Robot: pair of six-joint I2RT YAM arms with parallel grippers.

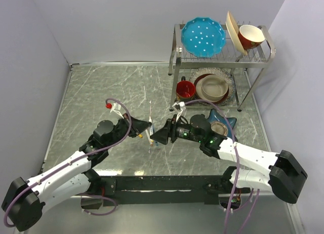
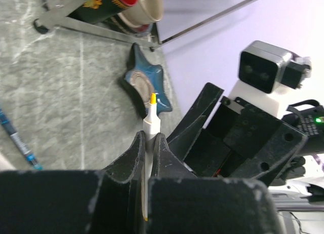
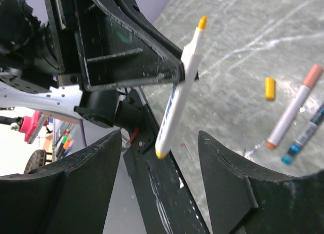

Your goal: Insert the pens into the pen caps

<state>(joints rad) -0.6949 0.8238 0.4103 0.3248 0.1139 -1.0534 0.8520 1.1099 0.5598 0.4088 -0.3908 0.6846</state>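
My left gripper [image 1: 146, 126] is shut on a white pen [image 1: 151, 123] with a bare yellow tip and holds it roughly level above the table. In the left wrist view the pen [image 2: 151, 120] sticks out from between the closed fingers of the gripper [image 2: 148, 137]. My right gripper [image 1: 158, 136] is open and empty, facing the left one. In the right wrist view its jaws [image 3: 159, 138] stand wide on either side of the pen's blunt end [image 3: 174, 110]. On the table lie a yellow-orange cap [image 3: 270, 88], a white pen with a salmon-pink end [image 3: 293, 108] and a teal pen [image 3: 306, 135].
A metal dish rack [image 1: 177, 56] with a blue plate [image 1: 203, 36], bowls and a red mug [image 1: 186, 88] stands at the back right. A blue star-shaped dish [image 1: 229, 122] sits by the right arm. Walls close in the left, back and right sides.
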